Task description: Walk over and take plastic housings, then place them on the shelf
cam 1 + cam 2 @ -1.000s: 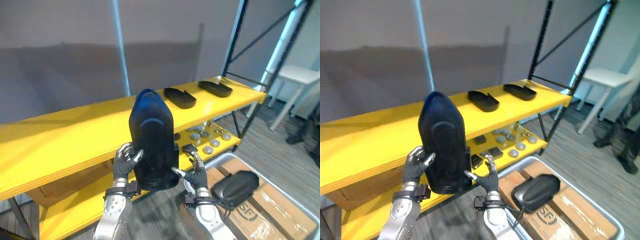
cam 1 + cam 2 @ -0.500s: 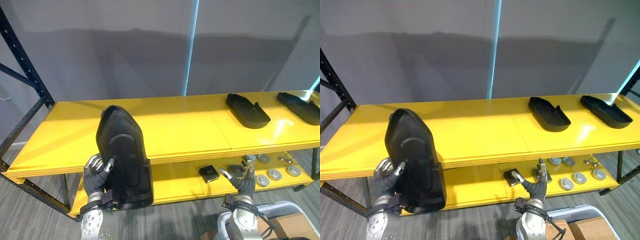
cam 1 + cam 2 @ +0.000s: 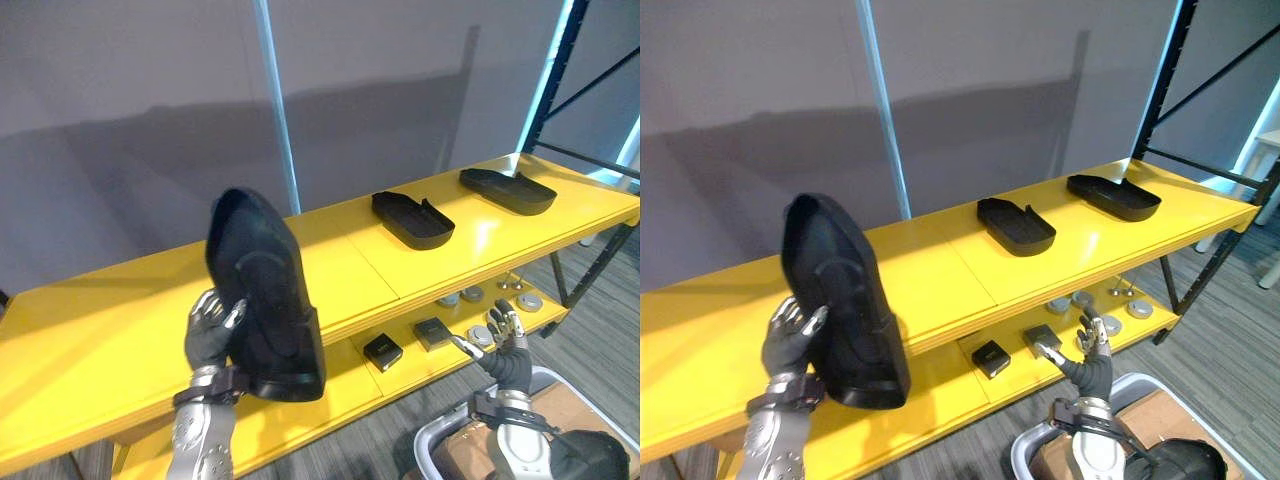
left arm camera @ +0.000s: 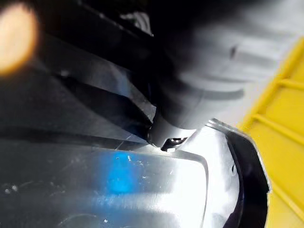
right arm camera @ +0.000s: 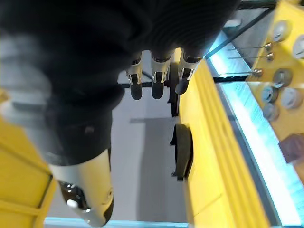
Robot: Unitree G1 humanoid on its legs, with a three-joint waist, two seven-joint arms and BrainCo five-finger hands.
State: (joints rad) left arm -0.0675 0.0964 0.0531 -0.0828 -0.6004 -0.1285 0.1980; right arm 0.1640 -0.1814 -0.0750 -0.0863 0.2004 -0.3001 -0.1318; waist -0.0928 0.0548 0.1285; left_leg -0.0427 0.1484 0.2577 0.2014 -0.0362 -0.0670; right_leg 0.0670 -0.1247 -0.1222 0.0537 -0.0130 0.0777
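**View swung along the shelf; housing carried in the left hand**

Since the earlier frame our view had swung along the shelf (image 3: 100, 320), while the black housing (image 3: 265, 295) had stayed upright in our left hand (image 3: 210, 330), whose fingers were curled round its edge, in front of a bare stretch of the top board. We judged that this grip kept its wide end low, ready to set down clear of the flat housing (image 3: 412, 219) and the second flat housing (image 3: 506, 190) already on that board. Our right hand (image 3: 505, 350) hung near the lower board (image 3: 330, 400) with its fingers straight and apart, holding nothing. That board carried small black blocks (image 3: 382, 351) and round discs (image 3: 530, 302). The grey bin (image 3: 1023, 447) held cardboard (image 3: 1160, 415) and a dark part (image 3: 1180, 462), probably another housing.
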